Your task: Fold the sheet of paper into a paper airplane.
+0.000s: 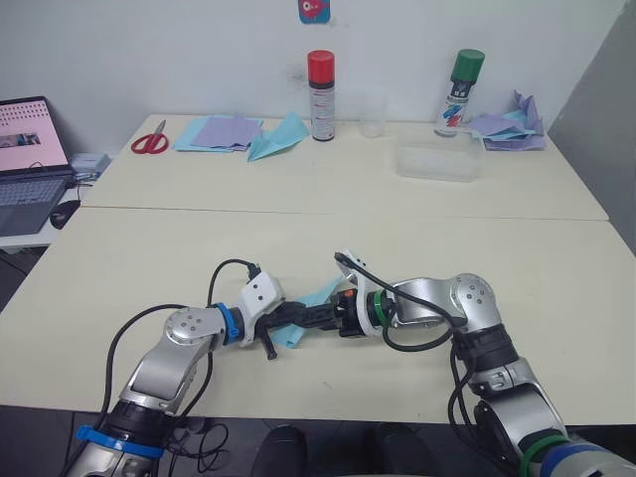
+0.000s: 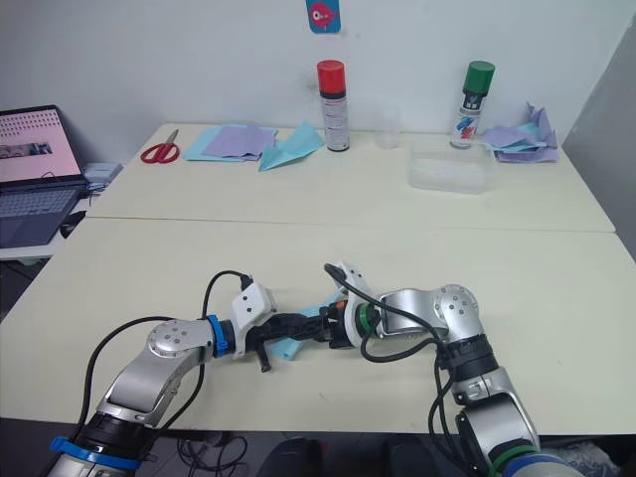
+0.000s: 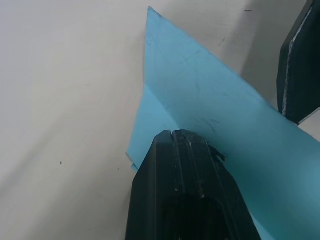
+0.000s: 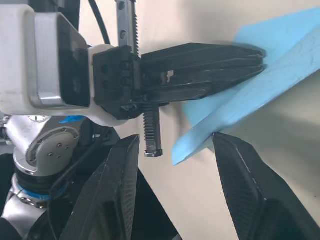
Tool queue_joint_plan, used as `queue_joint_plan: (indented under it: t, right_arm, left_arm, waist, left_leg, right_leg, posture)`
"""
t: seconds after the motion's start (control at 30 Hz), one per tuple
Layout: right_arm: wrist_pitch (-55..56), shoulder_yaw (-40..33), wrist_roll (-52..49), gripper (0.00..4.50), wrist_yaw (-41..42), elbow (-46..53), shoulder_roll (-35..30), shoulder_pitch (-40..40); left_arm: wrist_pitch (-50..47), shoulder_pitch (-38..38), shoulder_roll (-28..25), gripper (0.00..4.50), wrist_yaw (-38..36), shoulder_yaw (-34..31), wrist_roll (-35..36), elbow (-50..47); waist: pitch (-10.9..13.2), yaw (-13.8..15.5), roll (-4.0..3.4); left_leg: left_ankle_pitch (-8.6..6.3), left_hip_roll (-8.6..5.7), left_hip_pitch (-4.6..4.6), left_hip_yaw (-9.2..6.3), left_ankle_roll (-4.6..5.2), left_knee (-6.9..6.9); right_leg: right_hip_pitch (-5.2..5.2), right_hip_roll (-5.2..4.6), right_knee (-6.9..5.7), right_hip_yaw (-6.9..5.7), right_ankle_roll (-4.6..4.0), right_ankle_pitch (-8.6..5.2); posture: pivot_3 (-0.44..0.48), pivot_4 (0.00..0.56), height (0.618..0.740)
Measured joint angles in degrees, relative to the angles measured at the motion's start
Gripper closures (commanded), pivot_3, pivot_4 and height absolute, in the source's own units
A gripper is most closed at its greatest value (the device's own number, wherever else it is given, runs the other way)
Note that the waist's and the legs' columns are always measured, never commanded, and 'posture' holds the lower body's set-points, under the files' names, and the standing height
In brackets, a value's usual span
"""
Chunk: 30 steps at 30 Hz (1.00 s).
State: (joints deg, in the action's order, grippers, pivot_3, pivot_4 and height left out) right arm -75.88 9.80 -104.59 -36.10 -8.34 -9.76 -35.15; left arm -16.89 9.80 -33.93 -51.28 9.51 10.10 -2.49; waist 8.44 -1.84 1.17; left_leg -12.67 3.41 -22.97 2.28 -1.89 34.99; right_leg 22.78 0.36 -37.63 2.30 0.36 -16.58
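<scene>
Now the left end effector point(image 4: 250, 57) pinches the paper point(image 3: 210, 115) shut; the right end effector point(image 4: 175, 150), partly open, should probably press the crease against the surface point(image 1: 149, 258).

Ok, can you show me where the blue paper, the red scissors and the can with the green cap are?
sheet of paper point(image 3: 210, 115), left wrist view, on its flat upper flap.
red scissors point(image 1: 150, 141), left eye view, on the handles.
green-capped spray can point(image 1: 461, 89), left eye view, on its body.

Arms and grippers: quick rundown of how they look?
Silver-grey jointed arms with loose black cables. Blue bands on the left arm, green ring at the right wrist. Left gripper and right gripper: ribbed black fingers on white mounts, with a toothed rack on the left.
</scene>
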Motion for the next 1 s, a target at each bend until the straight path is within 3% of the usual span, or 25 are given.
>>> queue_joint_plan:
  t: [0.47,0.9,1.0]
  right_arm:
    - [0.25,1.47,5.62,2.10,1.34,-0.44,-0.53,1.47]
    - [0.62,-1.68,8.38,2.10,1.90,-2.04,2.46,1.53]
    - [1.19,-2.58,8.76,2.69,1.66,-2.21,2.90,1.53]
  left_arm:
    - [0.00,0.10,-0.29,4.50,0.30,-0.02,-0.06,0.15]
    - [0.00,0.60,-0.45,4.50,0.91,-0.04,-0.92,0.59]
    - [0.00,0.63,-0.45,4.50,1.16,-0.12,-1.11,0.59]
  waist:
    - [0.02,-0.02,-0.03]
    - [0.10,-0.13,-0.04]
    - [0.13,-0.21,-0.07]
  left_leg:
    - [0.00,0.08,-0.04,0.03,0.00,-0.03]
    - [0.03,0.16,-0.05,0.05,0.05,-0.10]
    - [0.03,0.16,-0.05,0.05,0.06,-0.10]
  right_leg:
    - [0.20,-0.01,0.00,-0.03,-0.06,0.02]
    - [0.45,0.00,0.00,-0.10,-0.41,0.26]
    - [0.47,0.00,0.00,-0.10,-0.42,0.27]
  posture:
    - [0.000,0.150,0.740]
    - [0.000,0.150,0.740]
    - [0.000,0.150,0.740]
